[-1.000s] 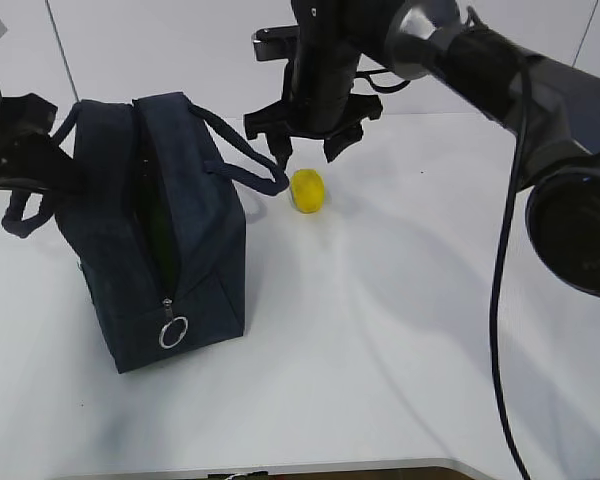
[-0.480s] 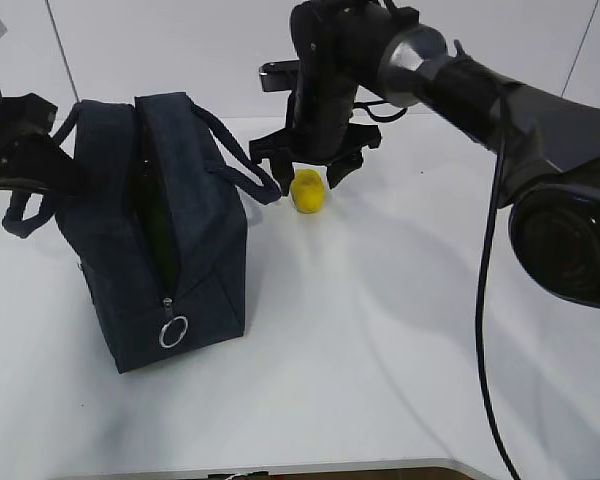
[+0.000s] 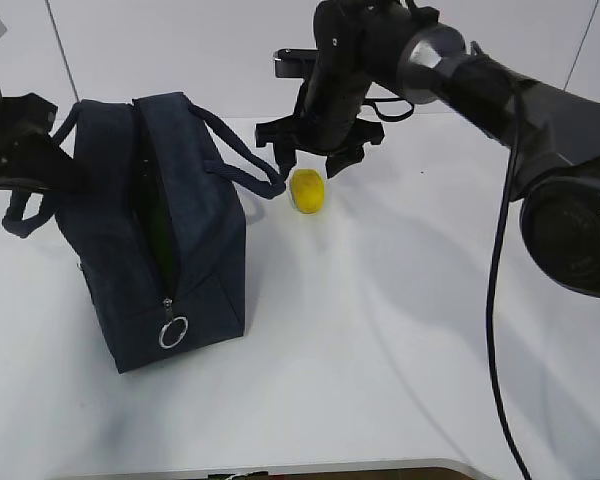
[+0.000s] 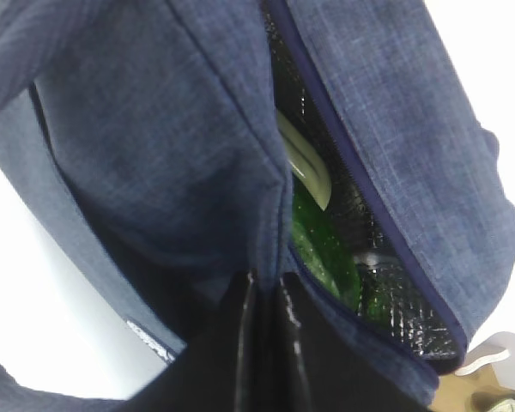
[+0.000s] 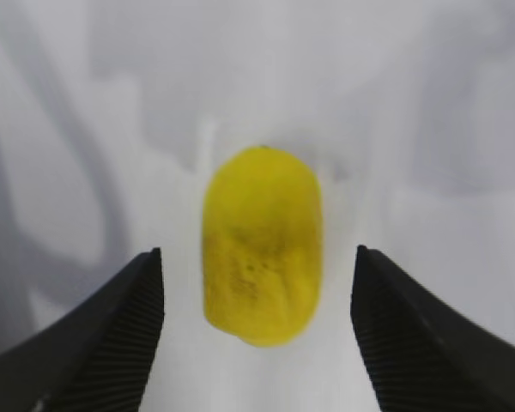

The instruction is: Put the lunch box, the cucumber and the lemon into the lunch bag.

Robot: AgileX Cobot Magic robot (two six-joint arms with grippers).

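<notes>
Right wrist view shows the lemon (image 5: 262,245) lying on the white table (image 3: 380,330) between the right gripper's (image 5: 257,330) two wide-spread fingers (image 5: 120,326), untouched. In the exterior view the lemon sits at about 3 o'clock from the lunch bag (image 3: 185,240). The left gripper (image 4: 262,343) is pinched shut on the bag's opening edge; the cucumber (image 4: 322,253) and the lunch box (image 4: 305,163) lie inside.
</notes>
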